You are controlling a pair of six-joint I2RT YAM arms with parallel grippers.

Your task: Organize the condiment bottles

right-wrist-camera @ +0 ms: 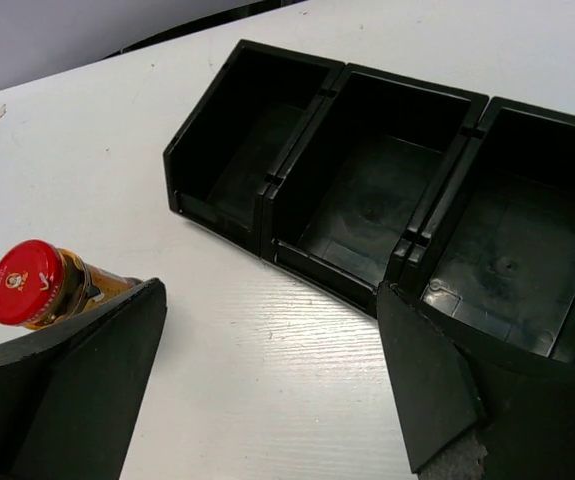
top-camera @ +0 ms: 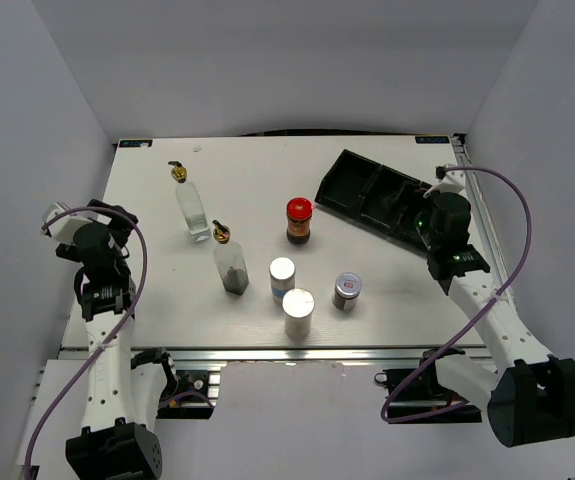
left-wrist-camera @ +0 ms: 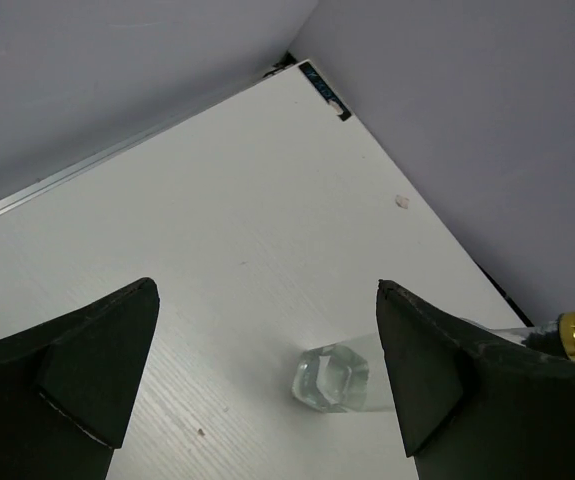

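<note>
Six condiment bottles stand on the white table. An empty clear cruet (top-camera: 193, 208) with a gold spout is at the left, and a second cruet (top-camera: 232, 265) with dark contents is just in front of it. A red-lidded jar (top-camera: 299, 221) stands mid-table. Two white-topped shakers (top-camera: 282, 279) (top-camera: 298, 312) and a silver-lidded jar (top-camera: 347, 290) are nearer the front. My left gripper (left-wrist-camera: 265, 300) is open, empty, left of the clear cruet (left-wrist-camera: 332, 378). My right gripper (right-wrist-camera: 272, 295) is open, empty, over the right end of the tray.
A long black compartmented tray (top-camera: 359, 176) lies slanted at the back right, its compartments (right-wrist-camera: 367, 190) empty. Grey walls enclose the table on three sides. A small white crumb (left-wrist-camera: 402, 201) lies near the far left corner.
</note>
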